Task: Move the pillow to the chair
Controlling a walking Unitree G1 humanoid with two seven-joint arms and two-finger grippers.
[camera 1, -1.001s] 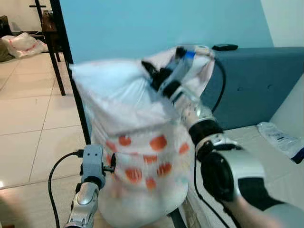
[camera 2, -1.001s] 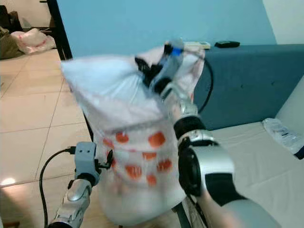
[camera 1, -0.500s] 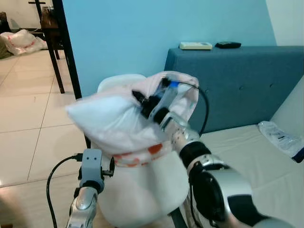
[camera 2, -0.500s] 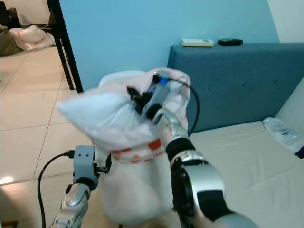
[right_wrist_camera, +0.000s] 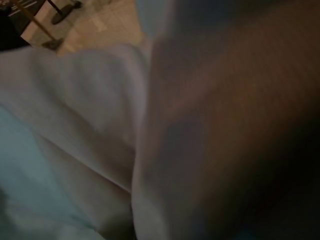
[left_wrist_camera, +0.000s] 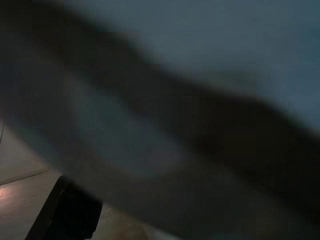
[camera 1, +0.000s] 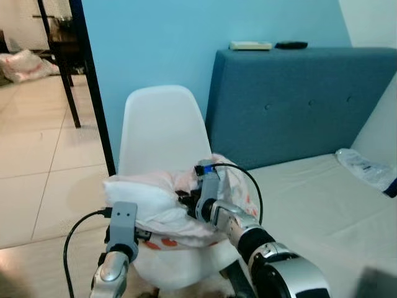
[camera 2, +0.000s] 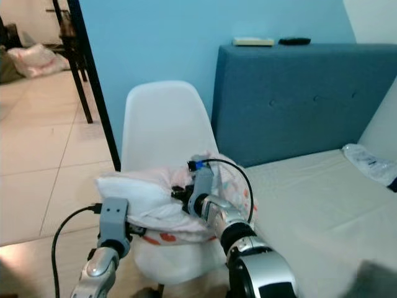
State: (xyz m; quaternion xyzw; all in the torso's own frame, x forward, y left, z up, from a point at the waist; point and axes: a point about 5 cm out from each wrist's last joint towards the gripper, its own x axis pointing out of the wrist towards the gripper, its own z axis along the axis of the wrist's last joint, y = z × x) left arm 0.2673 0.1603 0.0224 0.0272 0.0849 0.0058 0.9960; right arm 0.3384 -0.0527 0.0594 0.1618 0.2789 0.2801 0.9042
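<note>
A white pillow (camera 1: 139,195) with orange spots lies across the seat of a white plastic chair (camera 1: 158,130), whose backrest stands bare behind it. My right gripper (camera 1: 184,202) is down on the pillow's top, its black fingers pressed into bunched fabric and shut on it. My left gripper (camera 1: 146,234) sits against the pillow's lower left edge, its tips hidden under the fabric. The right wrist view shows folds of the pillow (right_wrist_camera: 75,125) close up. Dark, blurred fabric (left_wrist_camera: 150,150) appears in the left wrist view.
A blue upholstered headboard (camera 1: 298,99) stands right of the chair with two remotes (camera 1: 250,45) on top. The cream mattress (camera 1: 310,198) carries a plastic bag (camera 1: 363,171). A black post (camera 1: 93,93) rises behind the chair. Tiled floor (camera 1: 37,155) opens to the left.
The pillow, held high before my face a second ago, has come down onto the chair seat with my right arm. The chair's backrest is now uncovered.
</note>
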